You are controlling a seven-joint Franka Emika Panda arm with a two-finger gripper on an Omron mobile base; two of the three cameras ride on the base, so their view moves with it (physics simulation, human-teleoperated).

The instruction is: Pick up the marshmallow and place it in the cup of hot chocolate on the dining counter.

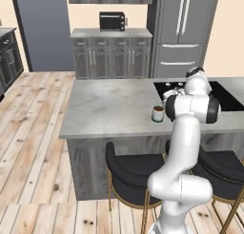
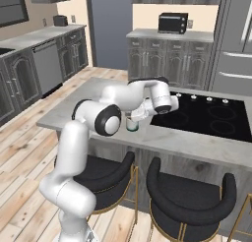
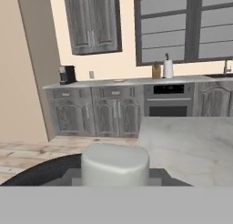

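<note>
A: Kitchen sim. You're parked at the dining counter (image 1: 109,107), grey marble top, black cooktop (image 2: 206,119) inset on its far side from the stools.

B: Where's the cup?

A: Cup of hot chocolate (image 1: 158,113) stands upright near the counter's stool-side edge, just beside the cooktop corner. In your right base view the cup sits at (image 2: 132,123), tucked under the arm's forearm.

B: Gripper?

A: Gripper (image 2: 134,116) is right by the cup, low over the counter. Can't tell from either base view if it's above the rim or beside it; the wrist covers that spot.

B: Marshmallow?

A: Marshmallow (image 3: 115,165) is close up at the bottom of the hand view, pale stubby cylinder. Fingertips are hidden down there, so you can't tell whether they're clamped on it or apart.

B: Anything in the way?

A: Two black stools (image 1: 134,173) under the counter edge in front of the base. Behind the counter: fridge (image 1: 183,31) and a toaster oven (image 1: 112,21) on the wall cabinets. Hand view looks across the marble at a wall oven (image 3: 168,100) and coffee machine (image 3: 67,74).
</note>
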